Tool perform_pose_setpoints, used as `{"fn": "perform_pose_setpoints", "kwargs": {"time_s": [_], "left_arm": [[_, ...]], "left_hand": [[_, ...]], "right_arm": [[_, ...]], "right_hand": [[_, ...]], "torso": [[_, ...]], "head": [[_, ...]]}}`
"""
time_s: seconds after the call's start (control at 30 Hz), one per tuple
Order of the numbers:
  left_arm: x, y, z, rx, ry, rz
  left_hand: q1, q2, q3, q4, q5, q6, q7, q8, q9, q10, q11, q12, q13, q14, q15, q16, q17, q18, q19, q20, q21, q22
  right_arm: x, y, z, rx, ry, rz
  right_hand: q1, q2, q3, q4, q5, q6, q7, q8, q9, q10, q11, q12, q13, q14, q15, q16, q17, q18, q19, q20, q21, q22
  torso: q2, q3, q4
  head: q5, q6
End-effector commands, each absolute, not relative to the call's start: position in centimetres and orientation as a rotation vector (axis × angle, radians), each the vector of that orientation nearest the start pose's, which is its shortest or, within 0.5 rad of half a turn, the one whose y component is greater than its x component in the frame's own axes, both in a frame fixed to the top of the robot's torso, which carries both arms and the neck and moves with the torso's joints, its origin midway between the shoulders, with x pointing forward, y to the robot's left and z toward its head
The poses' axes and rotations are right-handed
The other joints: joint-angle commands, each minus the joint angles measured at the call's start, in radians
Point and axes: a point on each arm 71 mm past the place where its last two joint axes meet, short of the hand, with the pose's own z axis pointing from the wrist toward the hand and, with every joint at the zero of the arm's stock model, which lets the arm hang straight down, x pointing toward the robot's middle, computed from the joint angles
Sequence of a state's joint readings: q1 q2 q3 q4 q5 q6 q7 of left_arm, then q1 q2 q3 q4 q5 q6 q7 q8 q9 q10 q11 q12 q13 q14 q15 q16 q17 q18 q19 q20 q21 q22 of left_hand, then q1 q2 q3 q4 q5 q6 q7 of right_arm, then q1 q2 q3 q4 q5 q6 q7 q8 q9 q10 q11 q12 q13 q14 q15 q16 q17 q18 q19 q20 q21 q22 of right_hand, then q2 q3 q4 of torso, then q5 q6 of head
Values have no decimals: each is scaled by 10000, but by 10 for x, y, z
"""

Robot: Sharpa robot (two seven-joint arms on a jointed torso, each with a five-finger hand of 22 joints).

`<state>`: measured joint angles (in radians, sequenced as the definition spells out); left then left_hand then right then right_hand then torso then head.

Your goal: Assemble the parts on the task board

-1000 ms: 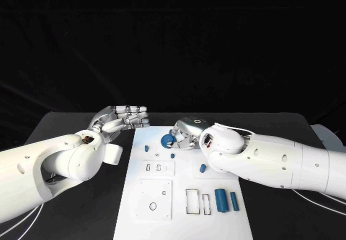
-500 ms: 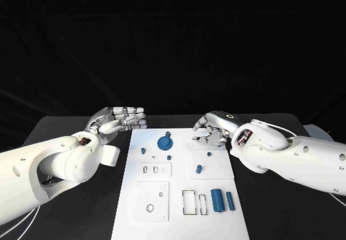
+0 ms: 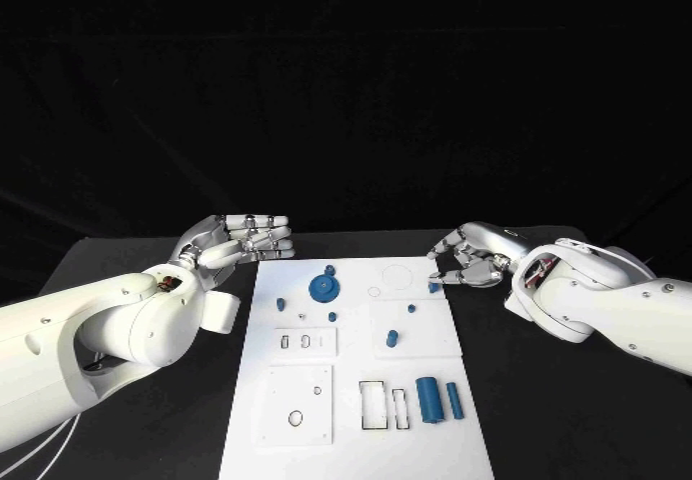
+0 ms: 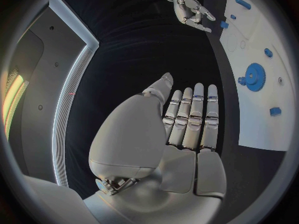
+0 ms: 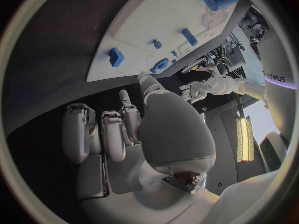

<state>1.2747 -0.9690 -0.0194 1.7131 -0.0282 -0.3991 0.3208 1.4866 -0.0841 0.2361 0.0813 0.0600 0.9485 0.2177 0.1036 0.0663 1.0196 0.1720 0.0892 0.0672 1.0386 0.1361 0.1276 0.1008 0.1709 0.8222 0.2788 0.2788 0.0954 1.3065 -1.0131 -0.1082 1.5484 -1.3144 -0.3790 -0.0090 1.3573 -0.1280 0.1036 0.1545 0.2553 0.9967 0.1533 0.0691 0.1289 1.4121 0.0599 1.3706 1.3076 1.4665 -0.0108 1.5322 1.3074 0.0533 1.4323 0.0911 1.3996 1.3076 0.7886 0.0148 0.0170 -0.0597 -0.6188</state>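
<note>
The white task board (image 3: 361,450) lies in the middle of the black table. A blue gear (image 3: 326,288) (image 4: 254,76) sits on its far left part. Small blue parts (image 3: 391,338) lie scattered across the board, and two blue cylinders (image 3: 427,398) lie near its front right. My right hand (image 3: 469,258) (image 5: 124,129) hovers at the board's far right edge with its fingers loosely curled and nothing in them. A small blue piece (image 3: 434,287) lies just beside it. My left hand (image 3: 238,240) (image 4: 187,119) stays off the board's far left corner, fingers straight and side by side, holding nothing.
Rectangular slots (image 3: 375,404) and a raised white panel (image 3: 300,402) mark the board's front half. Black table (image 3: 577,430) runs along both sides of the board. My left forearm (image 3: 130,320) reaches in along the board's left side.
My right hand has moved away from the blue gear, which still lies on the board. That hand has drawn back to the right, off the board's edge. The left hand has stayed put.
</note>
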Motion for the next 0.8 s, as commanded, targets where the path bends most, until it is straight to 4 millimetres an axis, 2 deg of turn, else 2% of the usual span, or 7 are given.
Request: {"fn": "perform_pose_setpoints", "kwargs": {"time_s": [0.03,0.3,0.47,0.63,0.8], "left_arm": [[467,217,-126,-10613,14068,-15477],[467,217,-126,-10618,14064,-15466],[467,218,-126,-10624,14052,-15448],[467,218,-126,-10622,14054,-15454],[467,218,-126,-10626,14048,-15442]], "left_hand": [[6,47,57,8,3,1,69,-66,-7,14,49,-50,-4,-6,37,-64,16,130,-35,10,-38,-9],[6,47,57,8,3,1,69,-66,-7,14,49,-50,-4,-6,37,-64,16,130,-35,10,-38,-9],[13,42,64,-3,3,-3,66,-77,-7,9,51,-63,-4,3,38,-75,20,131,-30,9,-36,-12],[13,42,64,-3,3,-3,66,-77,-7,9,51,-63,-4,3,38,-75,20,131,-30,9,-36,-12],[13,42,64,-3,3,-3,66,-77,-7,9,51,-63,-4,3,38,-75,20,131,-30,9,-36,-12]], "right_arm": [[486,-277,-154,-594,16175,6409],[491,-285,-164,-573,16491,6045],[491,-287,-172,-533,16646,5900],[492,-286,-177,-524,16746,5853],[492,-283,-185,-537,16881,5839]], "right_hand": [[136,-15,-42,-53,21,-96,-12,-51,-20,-37,71,-13,504,848,57,26,1833,-19,2,106,-4,978],[221,-5,-87,-104,167,-185,3,-49,-50,-62,87,-36,482,843,76,17,1817,-10,-16,128,-40,959],[258,10,-94,-124,246,-195,9,-41,-56,-61,92,-31,488,847,80,24,1833,-11,-13,134,-41,963],[263,12,-97,-128,266,-198,12,-40,-58,-53,94,-21,498,849,81,27,1842,-15,-1,135,-28,978],[303,59,-89,-144,330,-171,18,-17,-56,-37,98,1,521,855,86,37,1863,-18,10,141,-21,991]], "torso": [[15,-7,-6],[18,-19,-1],[12,-7,-27],[10,-1,8],[12,5,-16]], "head": [[2,-30],[-5,-93],[22,-136],[5,-164],[55,-196]]}}
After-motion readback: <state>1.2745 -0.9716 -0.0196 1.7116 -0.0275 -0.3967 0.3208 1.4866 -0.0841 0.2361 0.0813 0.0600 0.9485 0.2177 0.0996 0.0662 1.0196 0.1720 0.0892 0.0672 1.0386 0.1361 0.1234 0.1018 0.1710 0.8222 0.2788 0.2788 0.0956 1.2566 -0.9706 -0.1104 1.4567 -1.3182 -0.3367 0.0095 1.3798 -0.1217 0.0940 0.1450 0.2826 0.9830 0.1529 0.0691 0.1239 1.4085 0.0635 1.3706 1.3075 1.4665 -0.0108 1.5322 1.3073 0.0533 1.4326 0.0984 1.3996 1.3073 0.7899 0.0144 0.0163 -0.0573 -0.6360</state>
